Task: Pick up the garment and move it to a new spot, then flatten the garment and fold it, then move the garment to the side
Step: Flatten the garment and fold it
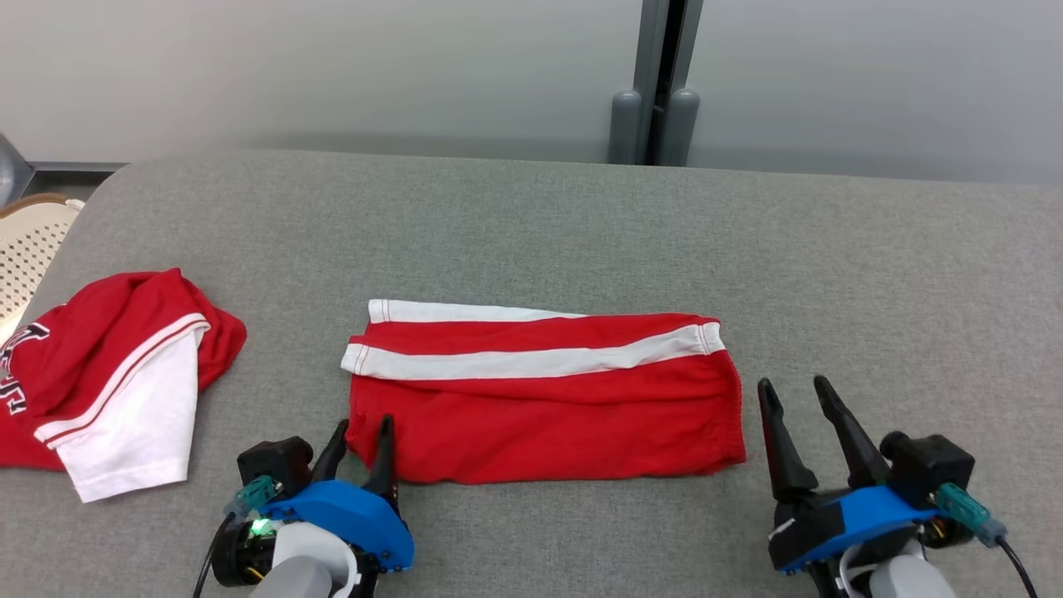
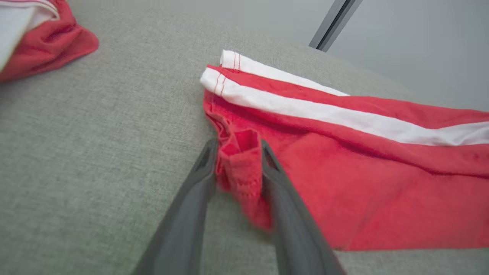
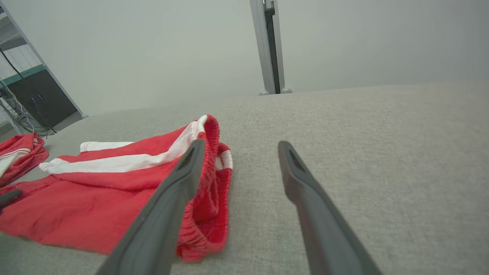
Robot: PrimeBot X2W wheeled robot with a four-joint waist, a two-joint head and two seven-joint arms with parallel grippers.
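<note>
Lying in the middle of the grey table (image 1: 531,216), the red shorts (image 1: 540,407) are seen folded flat, with two white stripes along the far side. The left gripper (image 1: 364,423) is placed at the near left corner of the shorts. Its two fingers are set a little apart, and a small bunch of red cloth is caught between them, touching both. The cloth is not squeezed tight. The right gripper (image 1: 793,384) is held wide, with nothing in it. It is set just beside the stretchy waist end of the shorts, on the right. A red and white shirt (image 1: 124,365) is seen in a heap well off to the left, near the table's edge.
</note>
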